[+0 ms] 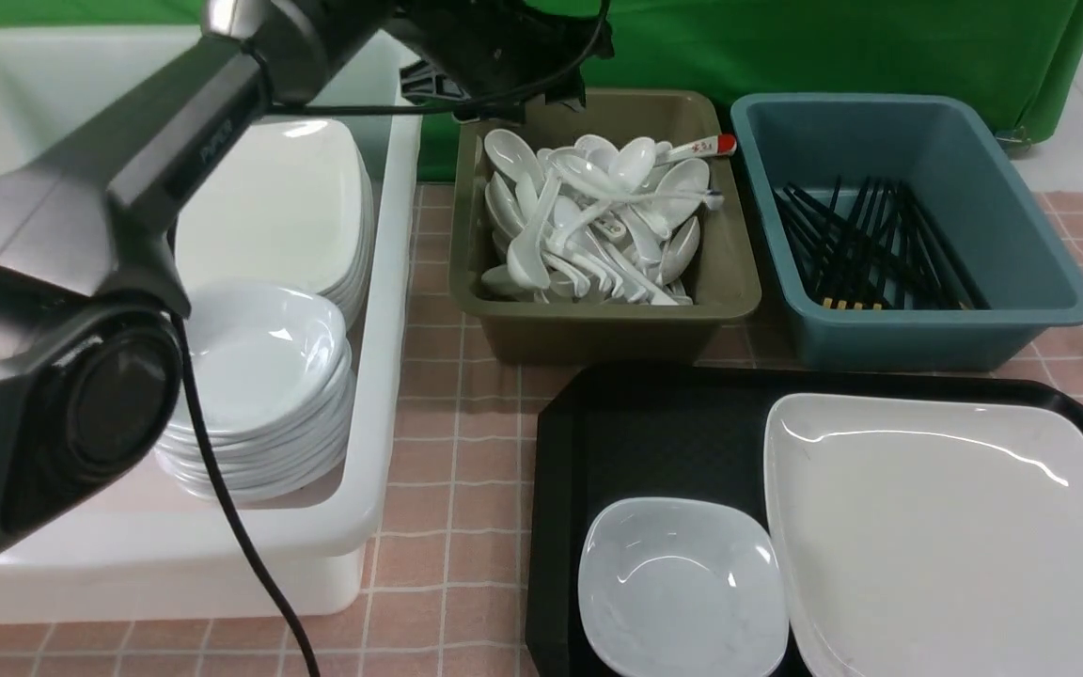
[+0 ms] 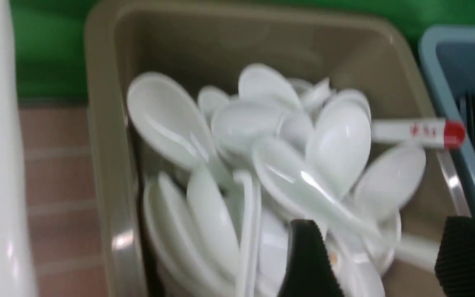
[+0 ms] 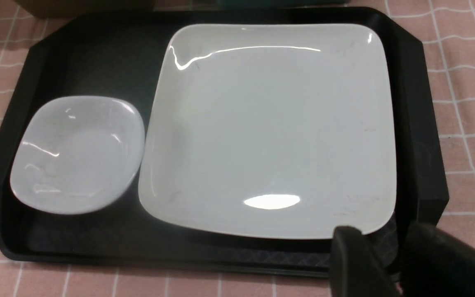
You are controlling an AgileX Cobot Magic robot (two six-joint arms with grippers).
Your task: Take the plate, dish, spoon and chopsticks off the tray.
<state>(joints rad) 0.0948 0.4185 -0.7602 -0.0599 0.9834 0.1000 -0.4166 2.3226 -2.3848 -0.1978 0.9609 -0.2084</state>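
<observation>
Plate sits inside tray's rim; left claw and right claw gape.

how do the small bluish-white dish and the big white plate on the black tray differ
The small bluish-white rounded-square dish is much narrower than the large white glossy rounded-square plate. The dish is bowl-like and curves inward, while the plate is broad and shallow. Both sit upright and bare on the black plastic tray.
</observation>
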